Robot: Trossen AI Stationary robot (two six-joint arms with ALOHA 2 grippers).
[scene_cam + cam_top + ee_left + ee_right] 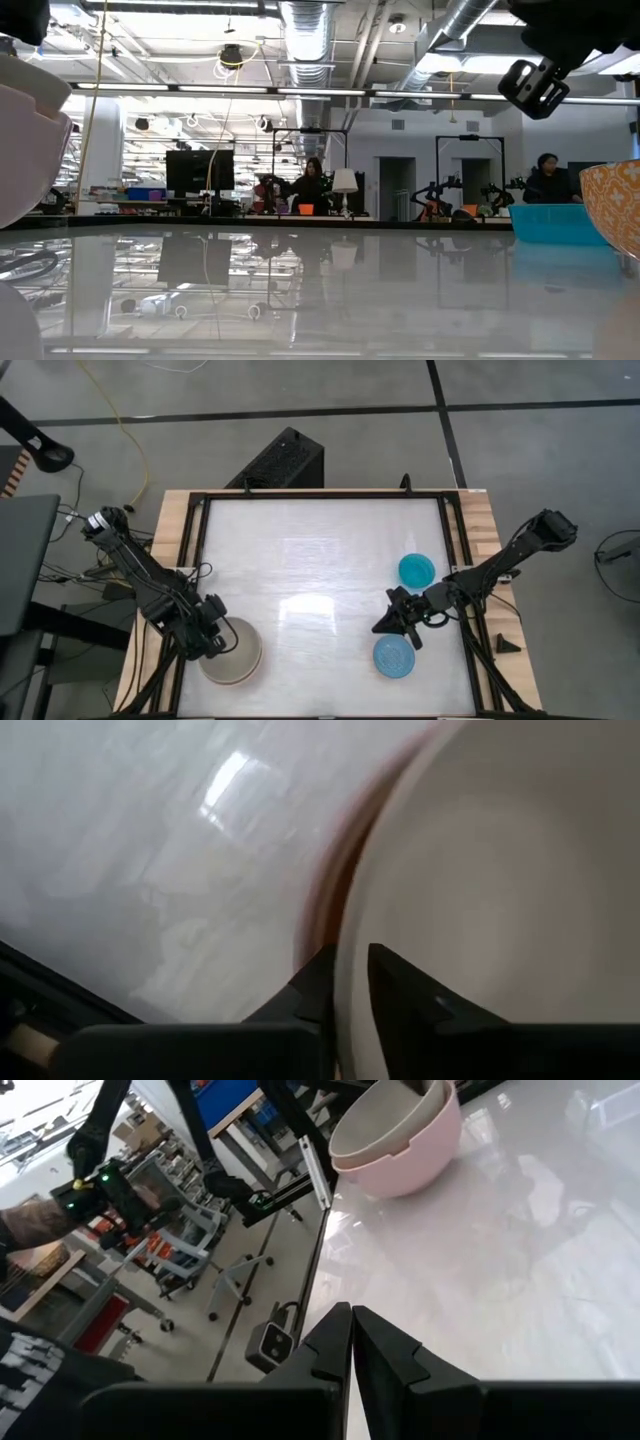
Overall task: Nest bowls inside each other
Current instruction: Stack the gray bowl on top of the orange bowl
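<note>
Step in hand looked like dropping the grey-beige bowl into the salmon-pink bowl at the table's near-left corner. Left hand sat on the beige rim, fingers straddling it with a narrow gap — clamped or letting go, can't tell. Right hand hovered between teal bowl and light blue bowl, fingers together, empty — next it needs to open for one of them

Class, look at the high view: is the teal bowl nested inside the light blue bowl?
No: the teal bowl sits apart from the light blue bowl, both alone on the table.
</note>
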